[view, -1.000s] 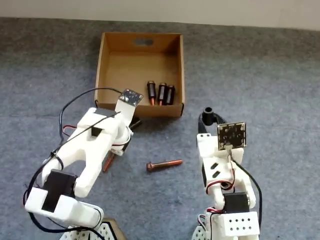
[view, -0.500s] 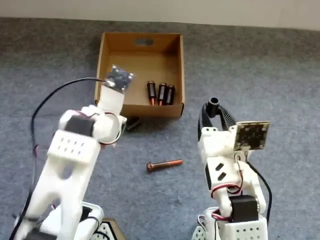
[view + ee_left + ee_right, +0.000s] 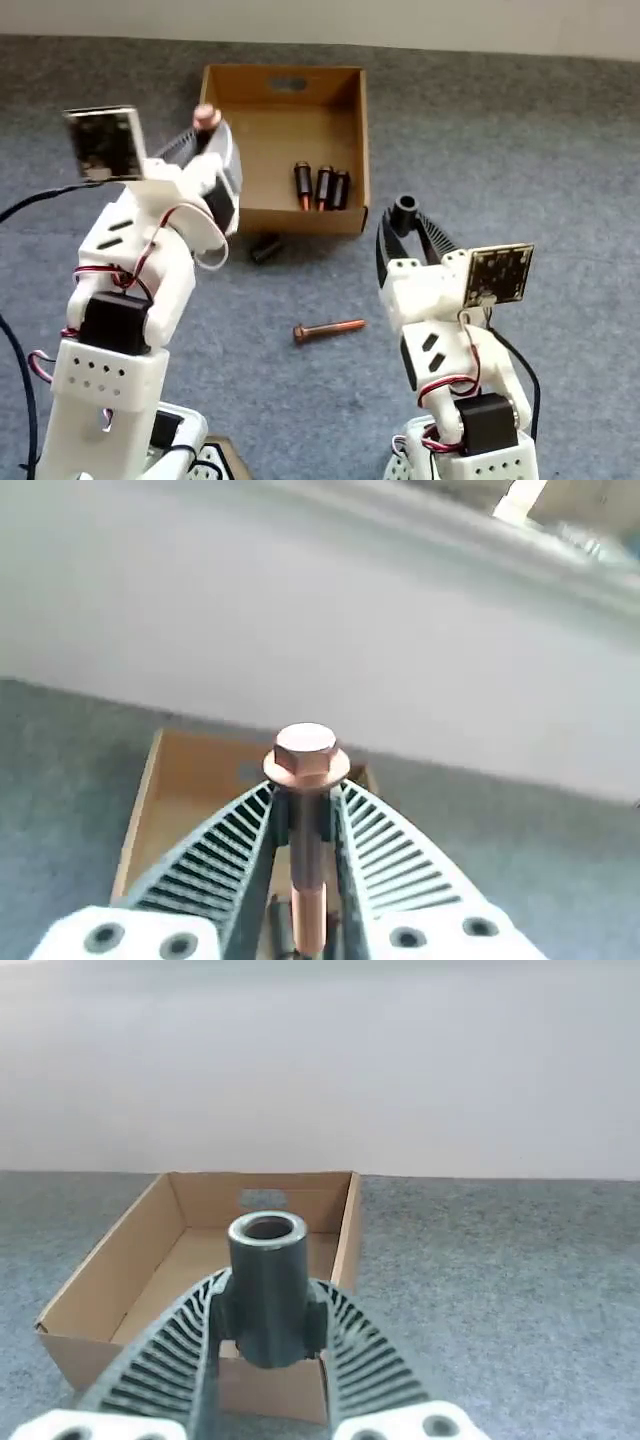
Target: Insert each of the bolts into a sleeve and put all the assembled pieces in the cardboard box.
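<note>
bolt [image 3: 305,755] is clenched head-up by left gripper [image 3: 305,794], by cardboard box [image 3: 357,130] left wall | sleeve [image 3: 266,1250] is grasped bore-up by right gripper [image 3: 268,1298], off box's near-right corner, judged presented for mating

The box [image 3: 362,140] has open room except three pieces [image 3: 323,186] front-right; a bolt [image 3: 329,329] and sleeve [image 3: 265,247] lie before it.

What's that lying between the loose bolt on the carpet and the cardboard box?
A short dark sleeve, lying loose just outside the box, by its front wall and nearer to it than to the bolt. The high view shows it.
</note>
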Controlling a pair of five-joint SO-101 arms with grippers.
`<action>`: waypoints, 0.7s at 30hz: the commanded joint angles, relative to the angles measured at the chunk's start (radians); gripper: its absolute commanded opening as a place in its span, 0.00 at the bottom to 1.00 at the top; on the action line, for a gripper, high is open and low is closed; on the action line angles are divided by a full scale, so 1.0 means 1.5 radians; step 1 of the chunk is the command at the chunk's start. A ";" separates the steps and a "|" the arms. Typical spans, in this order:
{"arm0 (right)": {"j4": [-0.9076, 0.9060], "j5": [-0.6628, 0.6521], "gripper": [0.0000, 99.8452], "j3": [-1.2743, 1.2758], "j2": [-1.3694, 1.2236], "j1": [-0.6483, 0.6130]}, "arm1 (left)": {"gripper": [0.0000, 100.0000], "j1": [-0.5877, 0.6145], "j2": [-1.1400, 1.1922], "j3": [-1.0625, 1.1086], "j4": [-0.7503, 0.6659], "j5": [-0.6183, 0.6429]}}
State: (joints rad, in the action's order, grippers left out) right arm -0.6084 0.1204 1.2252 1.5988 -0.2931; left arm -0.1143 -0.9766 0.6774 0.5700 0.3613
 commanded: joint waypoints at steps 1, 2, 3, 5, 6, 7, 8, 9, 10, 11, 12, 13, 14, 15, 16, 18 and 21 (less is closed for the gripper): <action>0.067 0.003 0.01 -0.033 0.002 -0.003 | 0.01 -0.050 -0.022 -0.032 -0.099 0.026; 0.080 0.003 0.01 -0.033 0.002 -0.004 | 0.01 -0.069 -0.023 -0.032 -0.114 0.026; 0.093 0.003 0.01 -0.033 0.001 -0.004 | 0.01 -0.092 -0.024 -0.033 -0.125 0.026; 0.119 0.003 0.01 -0.015 0.001 -0.004 | 0.01 -0.132 -0.021 -0.033 -0.142 0.026; 0.143 0.003 0.01 0.002 0.001 -0.004 | 0.01 -0.151 -0.020 -0.033 -0.147 0.026; 0.168 0.003 0.01 0.026 0.001 -0.004 | 0.01 -0.170 -0.019 -0.032 -0.150 0.026; 0.194 0.003 0.01 0.053 0.001 -0.002 | 0.01 -0.187 -0.019 -0.032 -0.152 0.026; 0.220 0.003 0.01 0.078 0.001 -0.002 | 0.01 -0.202 -0.019 -0.032 -0.153 0.025; 0.244 0.003 0.01 0.104 0.001 -0.001 | 0.01 -0.213 -0.019 -0.033 -0.153 0.025; 0.264 0.003 0.01 0.126 0.001 -0.001 | 0.01 -0.222 -0.019 -0.035 -0.153 0.024; 0.279 0.002 0.01 0.143 0.002 -0.001 | 0.01 -0.228 -0.019 -0.037 -0.153 0.024; 0.289 -0.010 0.01 0.158 0.002 -0.001 | 0.01 -0.228 -0.019 -0.037 -0.153 0.024; 0.297 -0.031 0.01 0.168 0.003 -0.002 | 0.01 -0.228 -0.019 -0.038 -0.158 0.024; 0.300 -0.054 0.01 0.172 0.004 -0.004 | 0.01 -0.231 -0.019 -0.037 -0.174 0.024; 0.303 -0.072 0.01 0.176 0.004 -0.004 | 0.01 -0.231 -0.019 -0.033 -0.192 0.024; 0.303 -0.079 0.01 0.180 0.004 -0.004 | 0.01 -0.233 -0.019 -0.032 -0.212 0.024; 0.302 -0.077 0.01 0.181 0.004 -0.005 | 0.01 -0.251 -0.017 -0.031 -0.215 0.024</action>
State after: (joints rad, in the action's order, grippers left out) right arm -0.1818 0.0207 1.5060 1.5973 -0.2931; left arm -0.4457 -0.9766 0.6774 0.2816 0.3920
